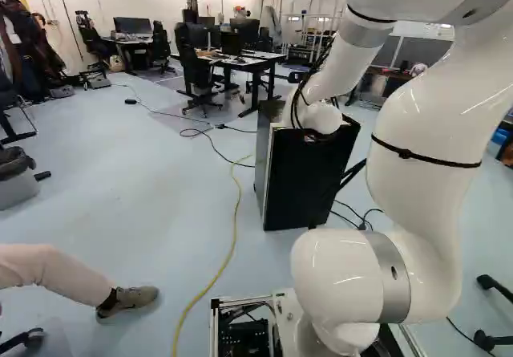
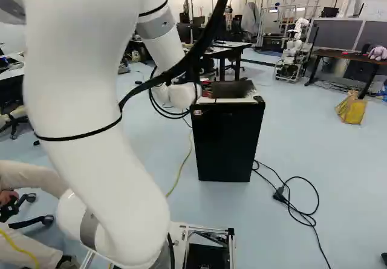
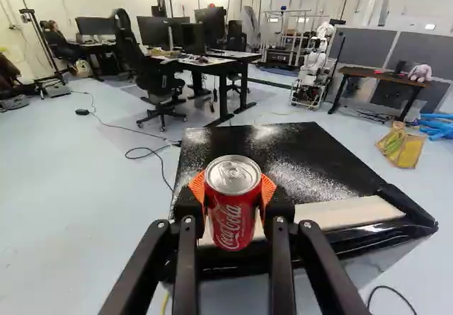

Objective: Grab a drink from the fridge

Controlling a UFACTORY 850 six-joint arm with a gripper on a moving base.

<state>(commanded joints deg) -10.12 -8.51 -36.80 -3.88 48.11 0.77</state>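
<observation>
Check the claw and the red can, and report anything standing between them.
Nothing visible stands between them: the claw has its orange pads against the red can on two opposite sides. The black fridge shows beyond the can, not between it and the pads.

A red, silver-topped can (image 3: pixel 230 212) is held upright near the standing black fridge (image 2: pixel 227 145).
</observation>
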